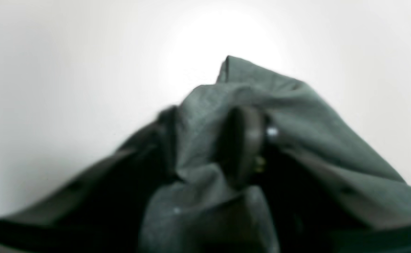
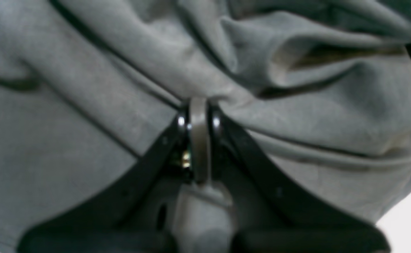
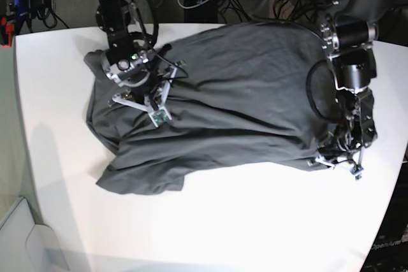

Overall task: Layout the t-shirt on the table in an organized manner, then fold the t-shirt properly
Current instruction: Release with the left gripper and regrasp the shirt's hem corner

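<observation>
The dark grey t-shirt lies spread and wrinkled across the white bench, with its lower edge bunched toward the front. The right pincer sits on the shirt at one side and is pinched tight on a fold of the cloth. The left pincer is at the other side of the shirt, with cloth bunched between its fingers; the picture is blurry, so I cannot tell if it grips.
</observation>
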